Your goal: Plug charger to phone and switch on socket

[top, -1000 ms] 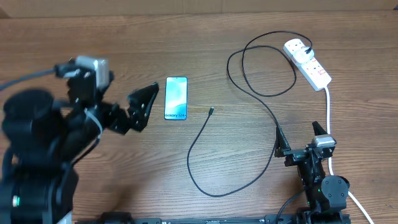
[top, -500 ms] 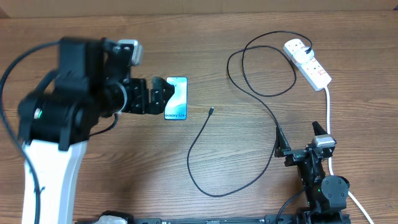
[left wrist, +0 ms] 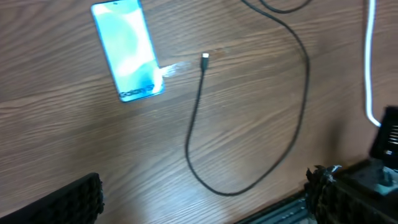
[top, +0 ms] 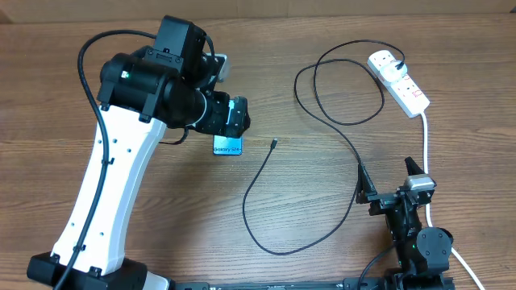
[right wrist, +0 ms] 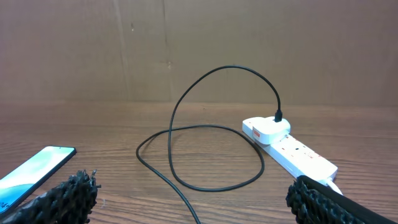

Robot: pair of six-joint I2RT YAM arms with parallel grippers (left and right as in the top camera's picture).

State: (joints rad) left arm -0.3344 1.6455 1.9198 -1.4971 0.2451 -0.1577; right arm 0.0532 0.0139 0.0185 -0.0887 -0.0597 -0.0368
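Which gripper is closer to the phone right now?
Left. The left gripper hovers directly over the phone, covering its upper part; the right gripper sits far off beside the white lead.

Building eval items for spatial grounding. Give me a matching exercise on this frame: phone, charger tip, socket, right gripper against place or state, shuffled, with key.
Column A
1. phone
2. charger tip
3. socket
4. right gripper

Column B
a. lying loose, just right of the phone
b. open, holding nothing, near the front right
c. screen up, below the left gripper
d. white, at the far right

Pairs: 1-c, 2-a, 3-d, 4-b
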